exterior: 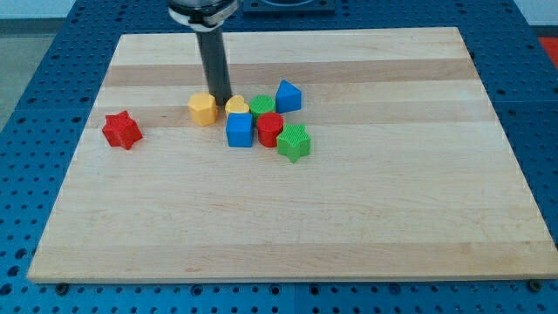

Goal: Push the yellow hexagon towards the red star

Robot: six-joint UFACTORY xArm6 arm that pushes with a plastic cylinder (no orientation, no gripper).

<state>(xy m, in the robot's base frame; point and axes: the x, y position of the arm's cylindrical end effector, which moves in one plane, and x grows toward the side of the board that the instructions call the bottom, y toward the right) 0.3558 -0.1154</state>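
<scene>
The yellow hexagon (202,109) lies on the wooden board, left of a cluster of blocks. The red star (121,130) sits alone towards the view's left, a little lower than the hexagon. My tip (221,98) stands just right of the hexagon, between it and a second yellow block (236,106), close to both.
The cluster right of my tip holds a blue cube (239,129), a red block (269,129), a green star (295,142), a green block (261,105) and a blue block (289,96). The board (279,227) ends in blue perforated table on all sides.
</scene>
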